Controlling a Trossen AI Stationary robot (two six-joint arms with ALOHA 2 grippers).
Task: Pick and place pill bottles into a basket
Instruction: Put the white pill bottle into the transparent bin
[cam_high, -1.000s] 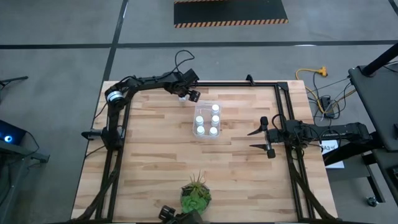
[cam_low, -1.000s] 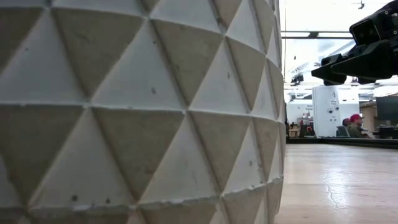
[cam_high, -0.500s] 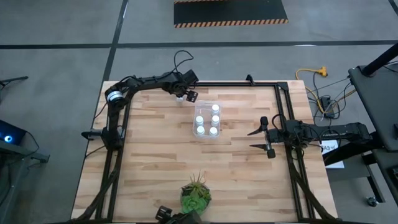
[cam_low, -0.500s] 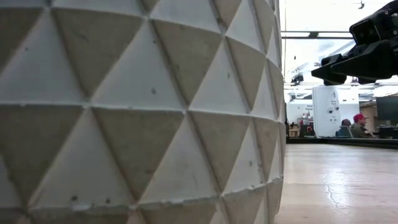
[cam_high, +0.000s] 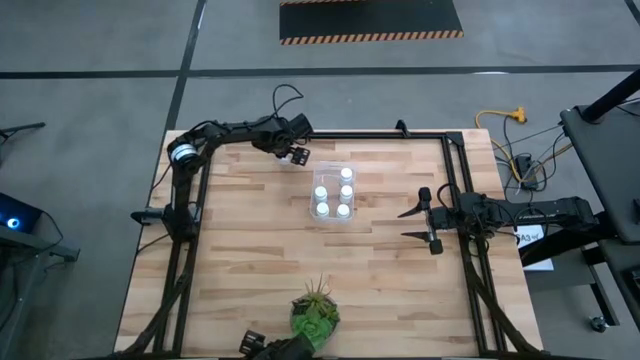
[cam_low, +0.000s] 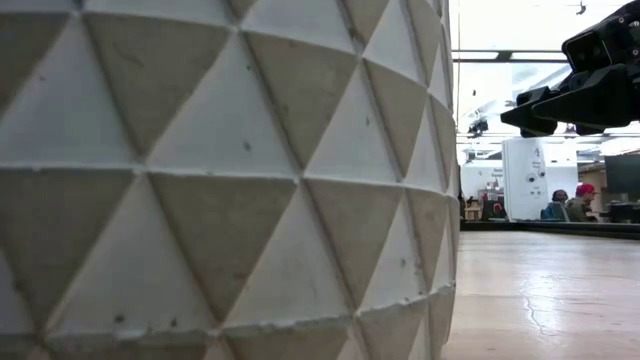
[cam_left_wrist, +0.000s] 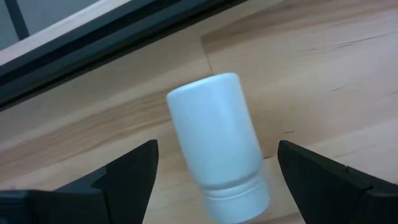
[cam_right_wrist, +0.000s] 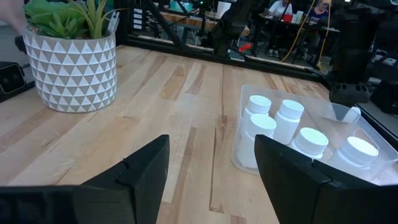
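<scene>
The whole bench (cam_high: 250, 250) is seen from straight overhead. The low view is set level, almost against the plant pot (cam_low: 220, 170). A bottle (cam_left_wrist: 217, 143) is viewed closely from the left wrist. The bin (cam_right_wrist: 348, 134) is shared by the right wrist and overhead views.

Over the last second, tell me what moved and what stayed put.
The left claw drew back from the basket toward the table's far left corner, open, with the sixth pill bottle lying on the wood between its fingers, not gripped. The right claw stayed parked at the right edge, open. The five pill bottles in the basket and the plant did not shift.
</scene>
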